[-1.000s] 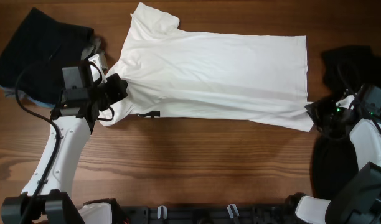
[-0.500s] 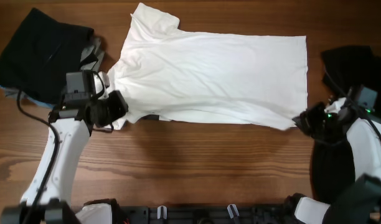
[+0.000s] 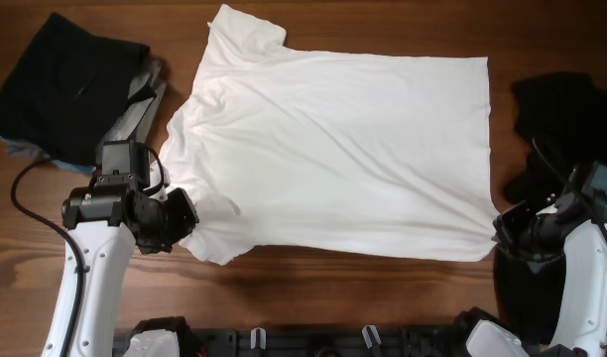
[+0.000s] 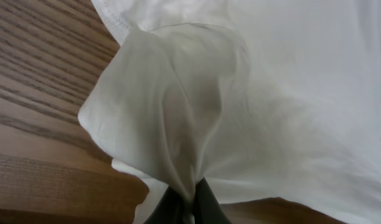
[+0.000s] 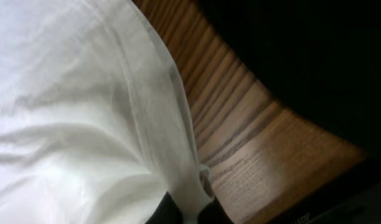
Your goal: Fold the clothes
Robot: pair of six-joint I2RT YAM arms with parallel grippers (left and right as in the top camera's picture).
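White T-shirt (image 3: 333, 149) lies spread on the wooden table (image 3: 333, 297), with its near edge pinched at both ends. The left gripper (image 3: 180, 220) is clamped on the near corner at the sleeve end. In the left wrist view the cloth gathers into a raised, peaked fold that runs straight down into the dark fingertips (image 4: 206, 208), which are pressed together on it. The right gripper (image 3: 504, 238) is likewise closed on the near hem corner, and its wrist view shows the stitched hem drawn down between the two tips. Between the two grippers the near edge of the shirt runs nearly straight, with creases fanning away from each pinch.

Beyond both grippers the body of the shirt lies mostly flat, and its far sleeve sticks out from the far edge near the left end. Just outside the right gripper, across a strip of bare wood, sits a black garment (image 3: 566, 109). Farther off on the left gripper's outer side lies another dark garment (image 3: 65, 84), with a grey piece (image 3: 135, 111) beside it and a bit of blue cloth (image 3: 26, 151) at its near edge.
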